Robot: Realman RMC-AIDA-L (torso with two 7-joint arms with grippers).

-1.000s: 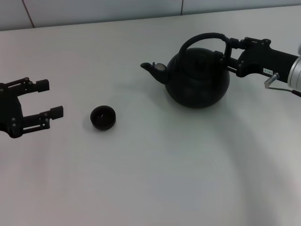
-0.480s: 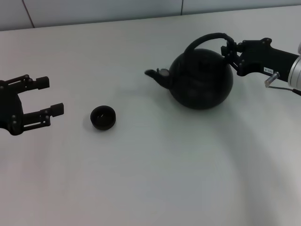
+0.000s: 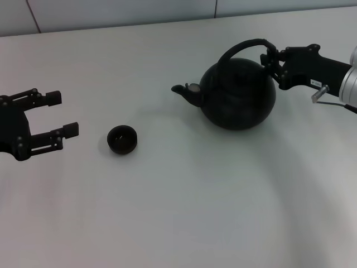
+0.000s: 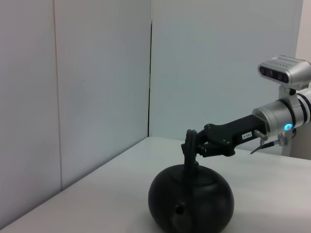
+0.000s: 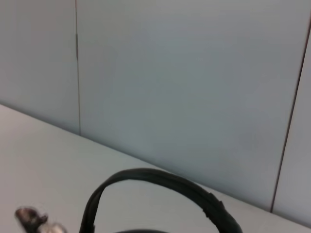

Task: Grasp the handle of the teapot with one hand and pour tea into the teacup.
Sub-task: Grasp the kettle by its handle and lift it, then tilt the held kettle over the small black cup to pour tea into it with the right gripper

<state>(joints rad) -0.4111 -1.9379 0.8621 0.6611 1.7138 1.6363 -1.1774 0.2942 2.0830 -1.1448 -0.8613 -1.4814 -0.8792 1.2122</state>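
A plain white table (image 3: 184, 212) against a pale panelled wall (image 4: 97, 73).
The table runs back to meet the wall, where thin dark vertical seams (image 4: 150, 73) divide the light grey panels; soft shadows lie on the matte tabletop.

Head cam overhead; right wrist near teapot (image 3: 238, 95)

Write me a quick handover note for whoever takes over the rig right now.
Right gripper: shut on the handle at its right end; the teapot sits right of centre, spout toward the teacup.
Left gripper: open, idle at the table's left edge, holding nothing.
Done: handle grasped.
Left: carry the teapot over to the teacup, tip and pour.
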